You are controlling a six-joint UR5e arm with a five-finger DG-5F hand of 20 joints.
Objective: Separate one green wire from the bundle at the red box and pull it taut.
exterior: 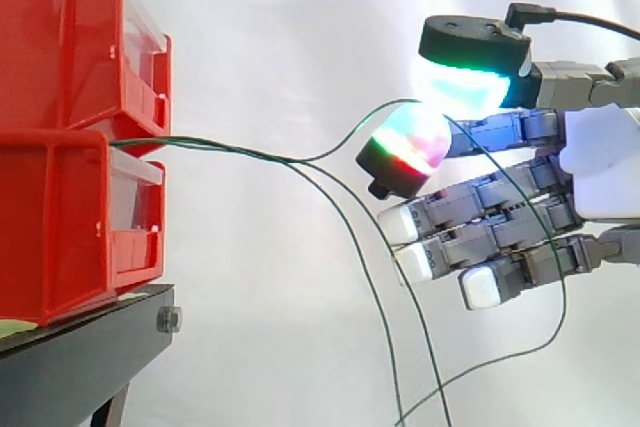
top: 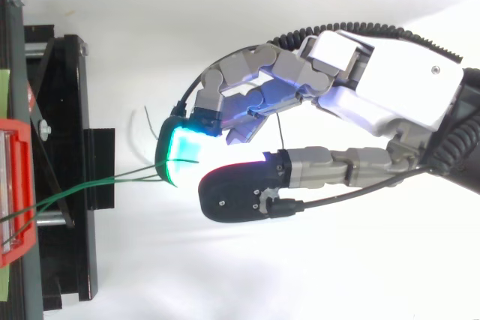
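Thin green wires (exterior: 200, 145) come out between the two stacked red bins (exterior: 60, 57) and run right. One green wire (exterior: 350, 137) parts from the rest and curves up into my hand (exterior: 600, 162). Thumb pad (exterior: 465, 87) and a glowing fingertip (exterior: 410, 142) pinch it. That wire still bows in a slack curve, then loops down in front of the hand. The other wires (exterior: 380, 297) sag down to the bottom edge. In the top view the hand (top: 390, 88) pinches the wire (top: 90, 185) just right of the stand.
The red bins rest on a black stand (exterior: 80, 357), seen from above as a black frame (top: 67, 110) at the left with a red bin edge (top: 15, 185). A white curtain lies behind, with open room right of the stand around the hand.
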